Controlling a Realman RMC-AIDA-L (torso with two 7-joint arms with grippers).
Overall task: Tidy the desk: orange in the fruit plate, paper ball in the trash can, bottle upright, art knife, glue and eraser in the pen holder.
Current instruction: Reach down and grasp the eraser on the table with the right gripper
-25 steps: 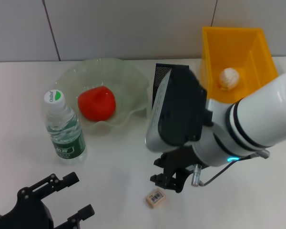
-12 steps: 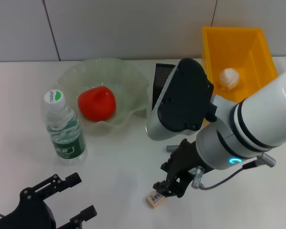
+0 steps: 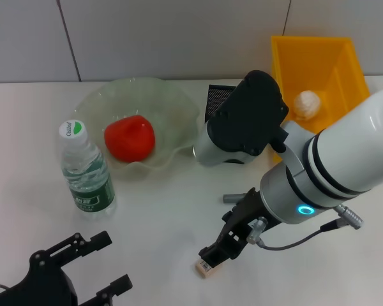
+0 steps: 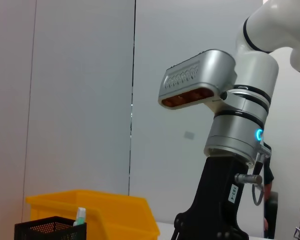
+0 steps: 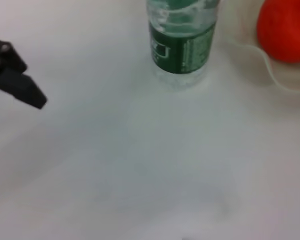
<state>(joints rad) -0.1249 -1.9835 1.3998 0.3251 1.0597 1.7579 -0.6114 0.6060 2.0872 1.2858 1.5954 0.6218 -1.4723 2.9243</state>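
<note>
The white desk [image 3: 153, 210] carries everything. At its far right corner stands the yellow plastic trash bin [image 3: 316, 70], a crumpled white paper ball [image 3: 307, 103] already inside. The pale-green wavy glass fruit plate [image 3: 172, 102] holds the red-orange fruit [image 3: 129, 138]. Just left of the plate, the clear water bottle with a green label [image 3: 84, 171] stands upright. The black mesh pen holder [image 3: 214, 102] sits between plate and bin, partly behind the right arm. The right gripper [image 3: 216, 254] is down at the small tan eraser with a barcode label [image 3: 205, 268] — its black fingers are right at it, though whether they pinch it I cannot tell. A small grey cylinder [image 3: 233, 198] lies behind. The left gripper [image 3: 102, 262] hovers near the front-left edge, fingers spread.
</note>
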